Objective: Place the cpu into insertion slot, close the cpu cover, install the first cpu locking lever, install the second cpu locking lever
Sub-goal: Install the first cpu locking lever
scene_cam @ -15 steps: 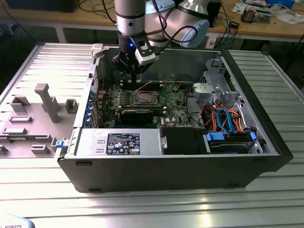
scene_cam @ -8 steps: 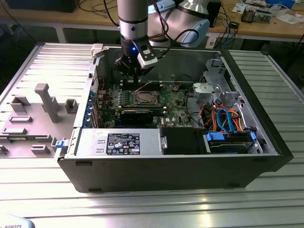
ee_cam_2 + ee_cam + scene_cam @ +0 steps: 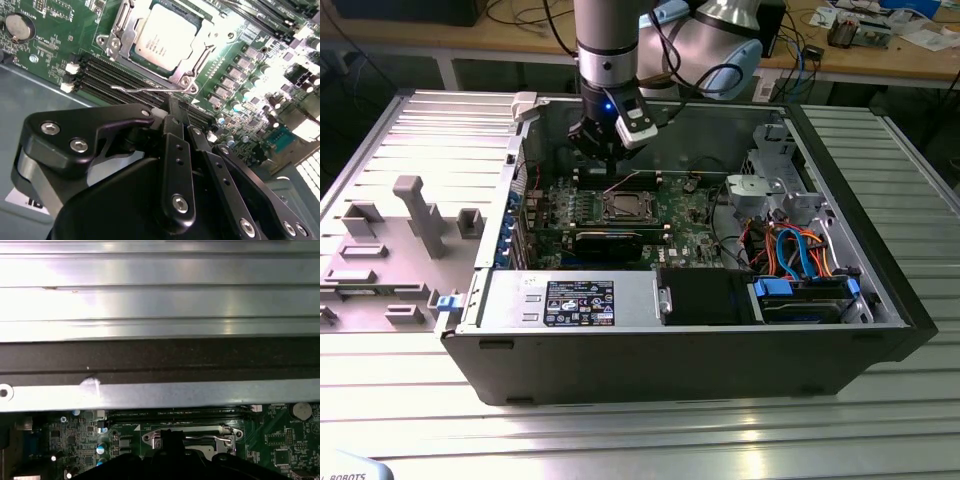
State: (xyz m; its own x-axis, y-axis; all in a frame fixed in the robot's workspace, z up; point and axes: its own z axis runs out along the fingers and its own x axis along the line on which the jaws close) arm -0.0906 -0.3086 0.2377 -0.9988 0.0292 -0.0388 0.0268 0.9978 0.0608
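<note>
**CPU seated under its cover, my end effector above the memory slots**

Ribbed metal table [image 3: 650, 440] carries one open computer case [image 3: 880, 300], with a cluttered workbench behind it. Inside lies one green motherboard [image 3: 685, 215], and I hang over its far edge, my end effector [image 3: 175, 125] lowered just above the memory slots [image 3: 115, 75]. My fingers [image 3: 172, 150] sit pressed together with nothing between them.

One cpu [image 3: 162, 35] lies flat in the insertion slot [image 3: 623, 208], its silvery top facing up. It is square, so it has no long axis to speak of; in the second wrist view its edges run askew to the picture, in line with the socket frame. One cpu cover [image 3: 192, 75] lies folded down around it, the chip showing through the central window.

I can see one thin wire lever. It is raised from the socket corner nearest my fingers, slanting out over the memory slots, its hooked end pointing away from the socket corner. In the exterior view the same thin lever [image 3: 623, 180] stands tilted up from the far side of the socket. I count four long dark memory slots side by side between the socket and my fingertips. One coin battery [image 3: 20, 26] sits near the board's corner.
</note>
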